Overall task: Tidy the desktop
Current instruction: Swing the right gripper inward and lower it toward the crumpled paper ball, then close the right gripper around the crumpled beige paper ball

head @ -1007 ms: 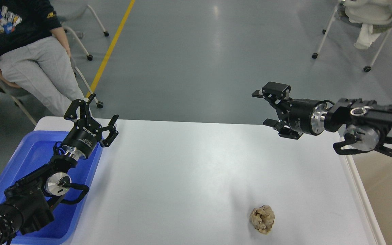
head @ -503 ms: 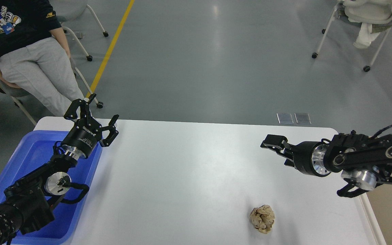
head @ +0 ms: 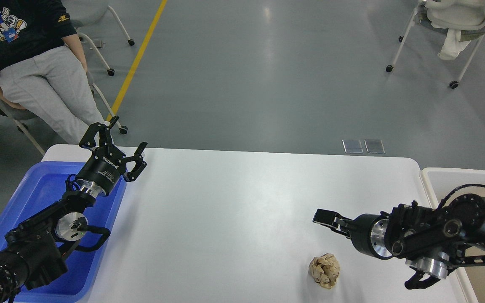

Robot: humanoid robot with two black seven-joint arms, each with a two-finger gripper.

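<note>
One thing is left to tidy, a crumpled paper ball lying near the front edge of the desktop, toward its right side. Your right gripper has dropped a long way in the last second: it was high over the far right corner of the desktop, and now it sits low, just up and a little to the side of the ball, not touching it. It slants downward, and you cannot tell if its fingers are wide or narrow. This looks like the start of a reach for the ball. Your left gripper has not moved; it hangs with its fingers spread wide and empty, far left of the ball, over the blue tray. A cream bin sits right of the ball, just past the desktop's edge. Far behind the ball is grey floor with a yellow line, a seated person and a chair.
</note>
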